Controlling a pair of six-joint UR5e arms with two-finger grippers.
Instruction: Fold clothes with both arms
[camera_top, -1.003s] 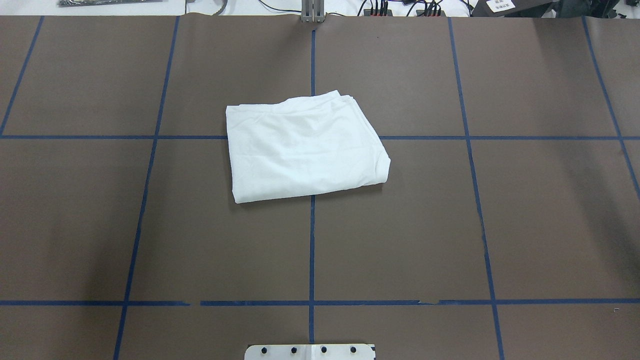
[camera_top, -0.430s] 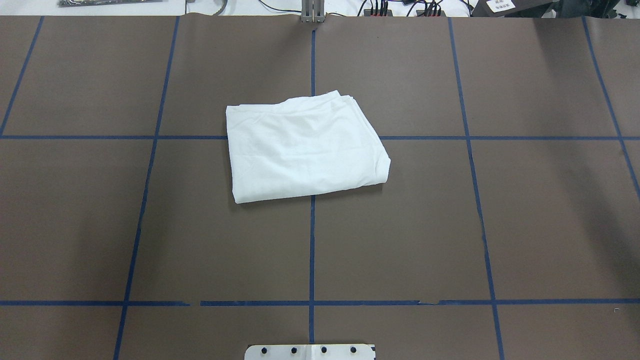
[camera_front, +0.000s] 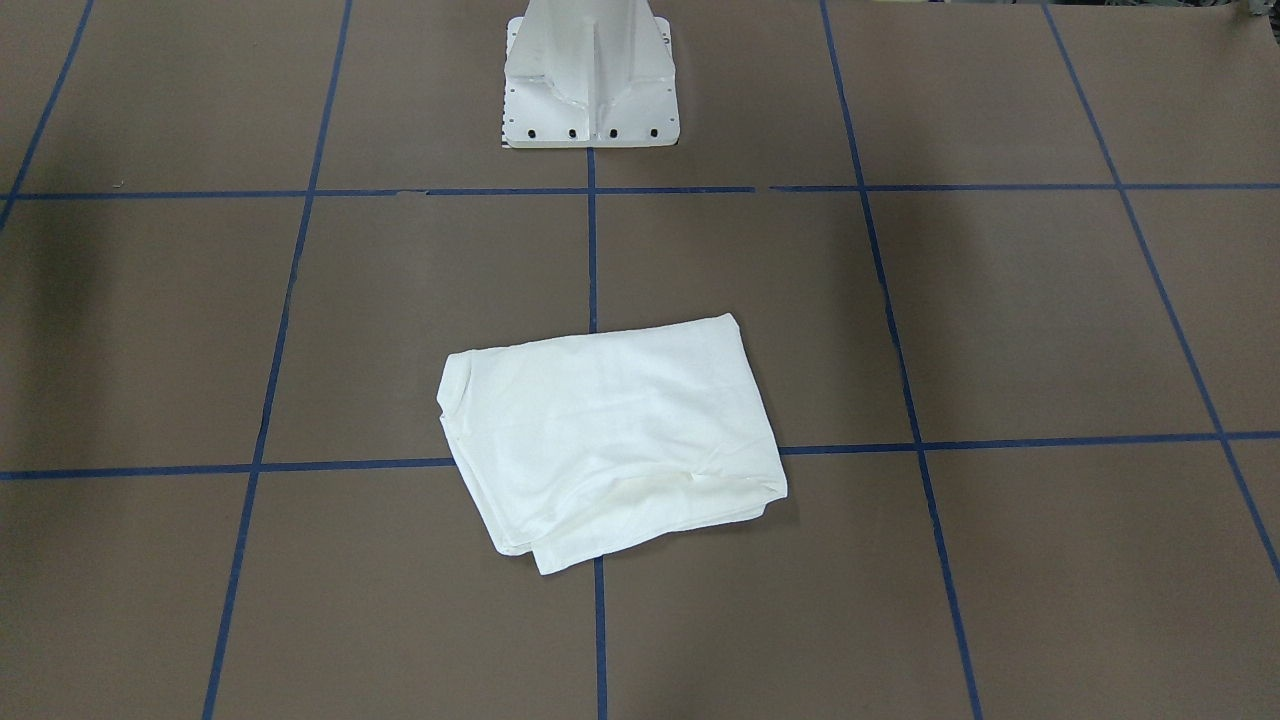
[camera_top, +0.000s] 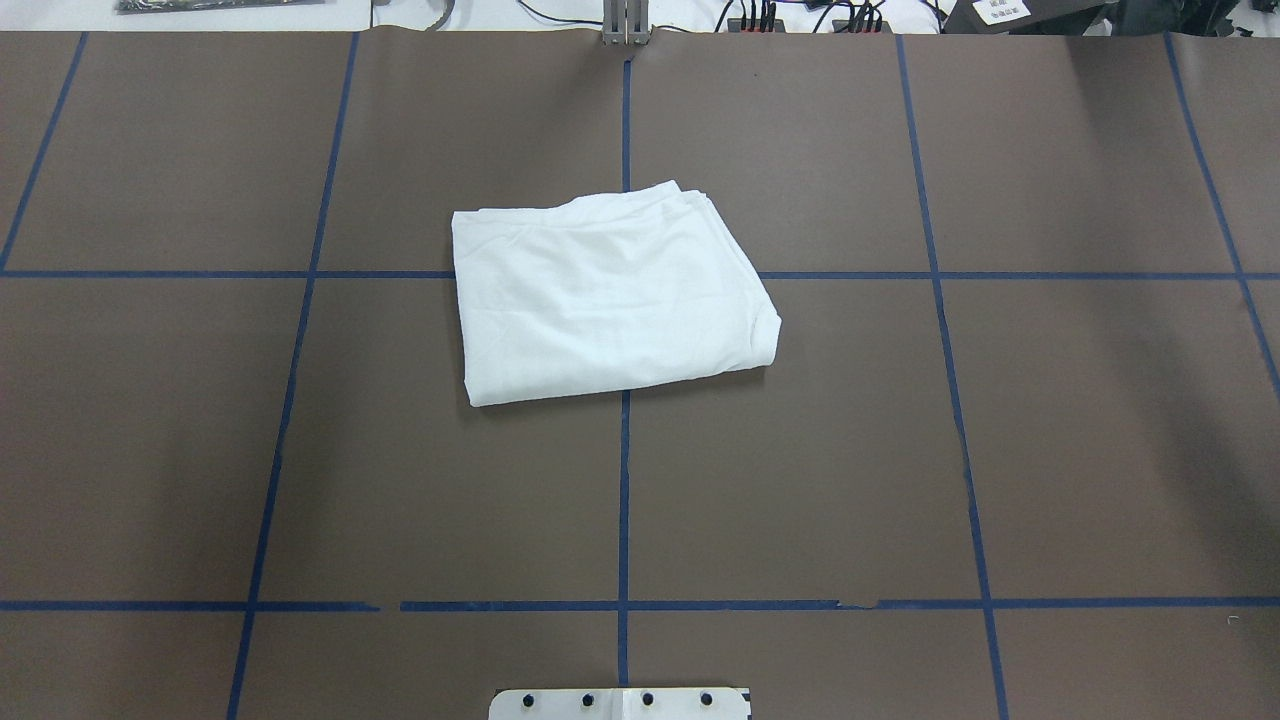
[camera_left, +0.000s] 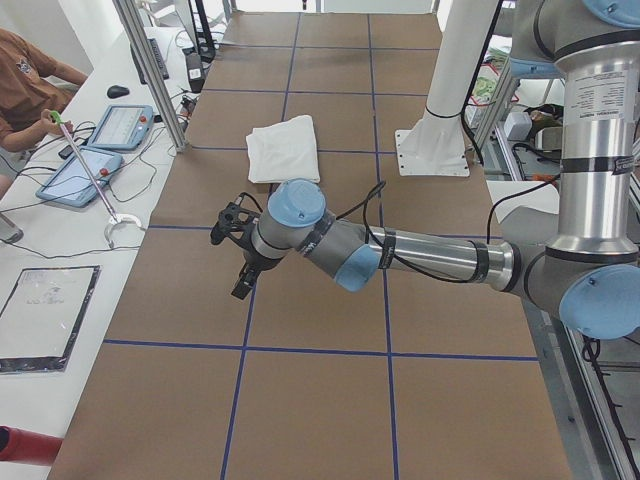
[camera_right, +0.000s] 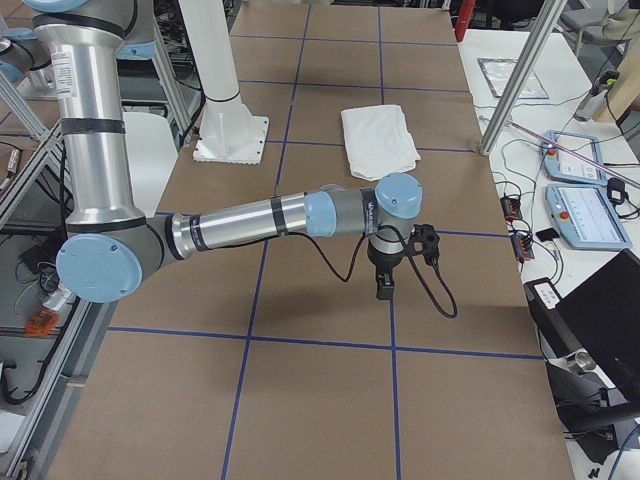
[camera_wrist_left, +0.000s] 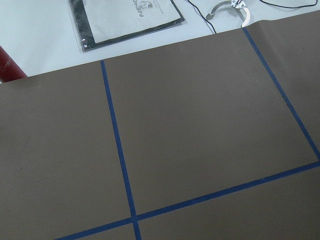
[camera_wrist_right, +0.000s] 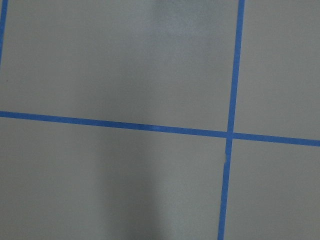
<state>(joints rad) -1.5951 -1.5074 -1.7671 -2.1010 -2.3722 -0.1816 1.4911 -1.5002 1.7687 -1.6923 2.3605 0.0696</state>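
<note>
Brown paper-covered bench (camera_top: 800, 480) ruled into squares with blue tape (camera_top: 623, 500), white pedestal base (camera_top: 620, 703) bolted at its near edge, operators' desk with tablets (camera_left: 122, 127) along the edge opposite that base. Shirt (camera_top: 610, 295): lying flat straight out in front of the pedestal base, well apart from it, astride a tape crossing and slightly skewed to the lines. Folded down to a compact, roughly rectangular stack of several layers; no sleeve trailing, no collar or printed text on show. Layered edges stepped and a little uneven on the side away from the pedestal base, with a slack pocket there in the front-facing view. Judged: folding essentially done; at most a squaring-up of that loose edge left, if required at all. Left arm (camera_left: 420, 255) stretched low over bare bench out to the pedestal base's left, left gripper (camera_left: 240, 285) hanging above the paper with nothing in it; open or closed, impossible to tell from the views. Right arm (camera_right: 250, 220) mirrored out to the pedestal base's right, right gripper (camera_right: 384, 290) likewise empty and above bare paper, jaw state also not determinable. Right wrist view filled by paper and tape only; left one also shows the white desk with items on it. Shirt well apart from either gripper, touched by neither, lying between the two.
</note>
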